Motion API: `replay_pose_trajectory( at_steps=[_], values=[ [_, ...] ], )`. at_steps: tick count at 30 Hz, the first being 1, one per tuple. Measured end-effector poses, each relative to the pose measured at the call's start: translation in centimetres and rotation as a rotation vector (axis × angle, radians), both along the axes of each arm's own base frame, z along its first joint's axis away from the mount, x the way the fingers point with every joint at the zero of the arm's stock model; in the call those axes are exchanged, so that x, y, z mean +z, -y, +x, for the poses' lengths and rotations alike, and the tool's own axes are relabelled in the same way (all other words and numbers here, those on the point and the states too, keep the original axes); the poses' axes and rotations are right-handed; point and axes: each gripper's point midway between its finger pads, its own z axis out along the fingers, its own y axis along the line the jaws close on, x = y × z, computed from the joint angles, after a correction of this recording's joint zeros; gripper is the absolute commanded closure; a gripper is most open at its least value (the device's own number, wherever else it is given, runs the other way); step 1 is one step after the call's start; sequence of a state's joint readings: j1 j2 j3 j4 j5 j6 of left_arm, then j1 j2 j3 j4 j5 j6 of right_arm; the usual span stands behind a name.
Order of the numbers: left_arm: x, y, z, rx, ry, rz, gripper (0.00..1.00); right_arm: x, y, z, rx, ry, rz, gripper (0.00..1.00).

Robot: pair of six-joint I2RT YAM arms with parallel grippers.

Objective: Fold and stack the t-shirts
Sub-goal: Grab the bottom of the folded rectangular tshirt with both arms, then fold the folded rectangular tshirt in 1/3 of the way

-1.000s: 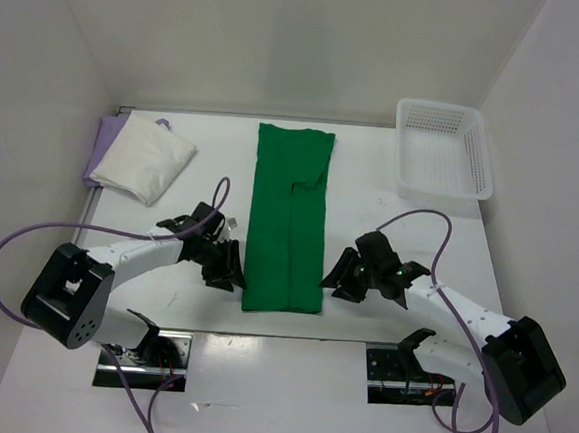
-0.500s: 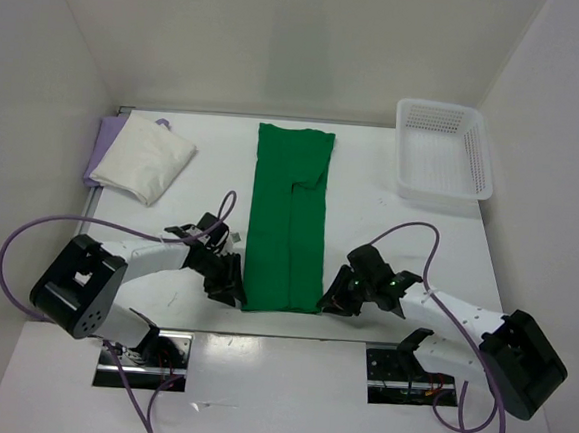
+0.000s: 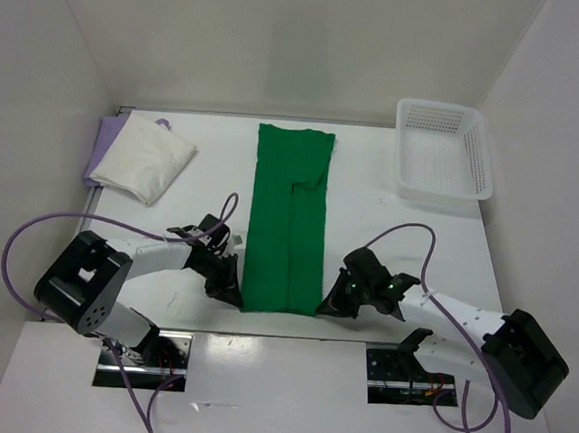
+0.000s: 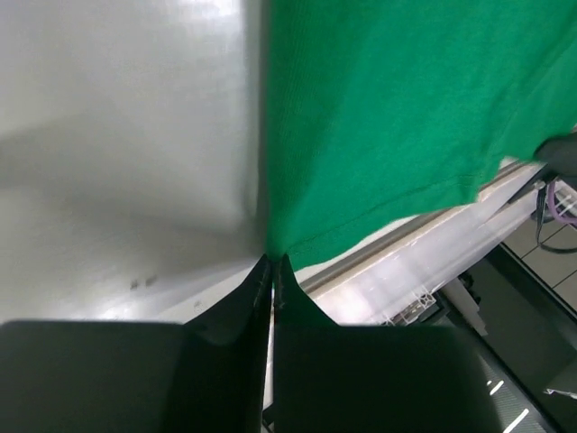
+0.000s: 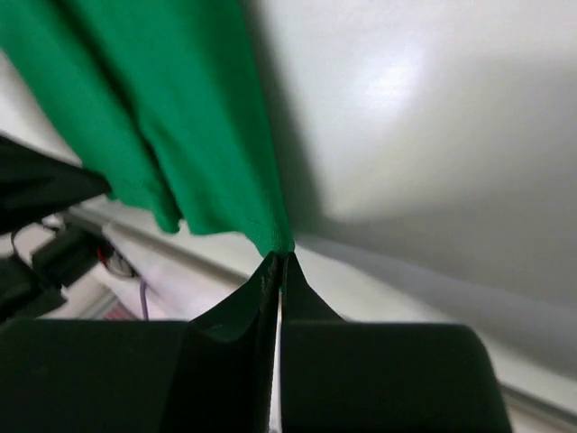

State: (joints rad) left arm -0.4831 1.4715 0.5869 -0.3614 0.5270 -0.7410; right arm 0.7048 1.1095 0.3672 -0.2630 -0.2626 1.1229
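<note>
Top external: long, smooth, rectangular green t-shirt (image 3: 287,226).

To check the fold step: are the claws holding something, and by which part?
Both hold the green t-shirt: left claw pinches its near-left corner, right claw its near-right corner.
</note>
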Motion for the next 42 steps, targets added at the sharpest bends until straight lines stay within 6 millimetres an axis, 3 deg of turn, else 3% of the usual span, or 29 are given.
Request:
replay_pose_trajectory(
  at_steps=[6, 9, 11, 16, 20, 24, 28, 34, 35, 39, 42],
  values=[
    [2.5, -0.4, -0.9, 0.007, 0.042, -0.024, 1.00, 3.2, -1.6, -3.6, 0.079, 0.014, 0.091, 1.00],
    [4.7, -0.6, -0.8, 0.034, 0.061, -0.040, 1.00, 4.9, -0.9, -3.3, 0.053, 0.031, 0.103, 1.00],
    [6.6, -0.6, 0.8, 0.065, 0.092, -0.056, 1.00, 6.0, 0.0, -1.2, -0.002, 0.045, 0.093, 1.00],
    [10.3, -0.1, 8.1, 0.156, 0.193, -0.096, 1.00, 9.0, 2.3, 7.8, -0.108, 0.144, 0.028, 1.00],
    [10.0, -0.7, 13.8, 0.221, 0.207, -0.076, 1.00, 10.0, 2.5, 14.2, -0.087, 0.210, -0.019, 1.00],
    [8.7, -0.9, 19.6, 0.249, 0.236, -0.049, 1.00, 8.3, 2.7, 19.1, -0.064, 0.216, -0.064, 1.00],
    [7.0, -0.8, 23.9, 0.271, 0.257, -0.027, 1.00, 6.0, 3.2, 22.3, -0.059, 0.192, -0.106, 1.00],
    [4.7, -0.5, 27.7, 0.266, 0.271, 0.005, 1.00, 3.8, 3.3, 26.6, -0.050, 0.200, -0.142, 1.00],
    [4.3, -0.5, 28.2, 0.266, 0.273, 0.009, 1.00, 3.4, 3.4, 27.1, -0.051, 0.204, -0.145, 0.98],
    [3.6, -0.4, 29.4, 0.267, 0.283, 0.012, 0.75, 1.9, 4.0, 28.1, -0.059, 0.189, -0.162, 0.76],
    [3.9, -0.7, 29.8, 0.276, 0.295, 0.008, 0.72, 1.8, 4.3, 28.4, -0.062, 0.192, -0.170, 0.68]
  ],
)
